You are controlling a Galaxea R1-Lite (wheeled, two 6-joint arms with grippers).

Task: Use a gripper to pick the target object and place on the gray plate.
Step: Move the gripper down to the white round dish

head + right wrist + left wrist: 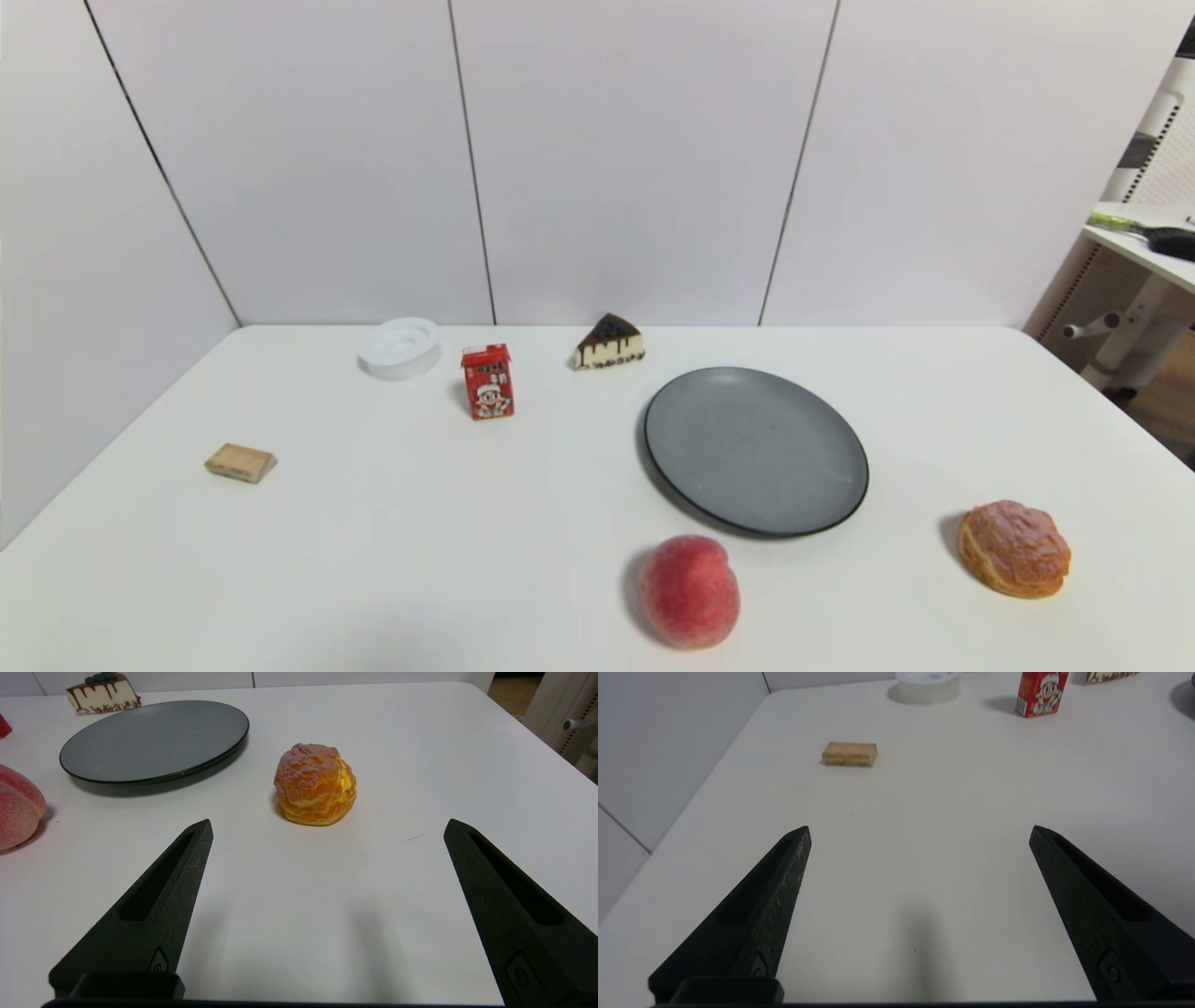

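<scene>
The white puck-like disc [400,347] sits at the back left of the table, next to the wall; its lower part shows in the left wrist view [928,686]. The gray plate [756,448] lies bare right of centre and shows in the right wrist view [154,741]. Neither gripper shows in the head view. My left gripper [920,830] is open and empty over bare table at the near left, far from the disc. My right gripper [327,826] is open and empty at the near right, just short of the cream puff.
A red drink carton [487,381] stands right of the disc. A cake slice [609,343] is at the back, a biscuit [241,462] at the left, a peach [689,591] in front of the plate, a cream puff [1015,548] at the right.
</scene>
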